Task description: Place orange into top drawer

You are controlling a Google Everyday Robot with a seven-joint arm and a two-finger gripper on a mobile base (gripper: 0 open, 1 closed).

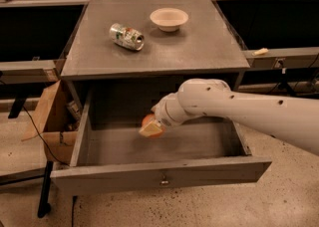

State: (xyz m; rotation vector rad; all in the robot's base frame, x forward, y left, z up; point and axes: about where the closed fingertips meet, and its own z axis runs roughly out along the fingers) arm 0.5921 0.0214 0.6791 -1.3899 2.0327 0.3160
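The top drawer (99,175) is pulled wide open below the grey cabinet top; its front panel has a small keyhole at the centre. My gripper (151,127) reaches in from the right on a white arm and hangs over the middle of the drawer's floor. It is open around the orange (147,120), which shows as a small orange patch between the pale fingertips (152,130). The orange sits just above the drawer floor; I cannot tell whether it touches.
On the cabinet top (199,47) lie a crushed silver can (126,37) and a pale bowl (169,18). A cardboard box (50,116) stands to the left of the drawer. Dark shelving runs along both sides.
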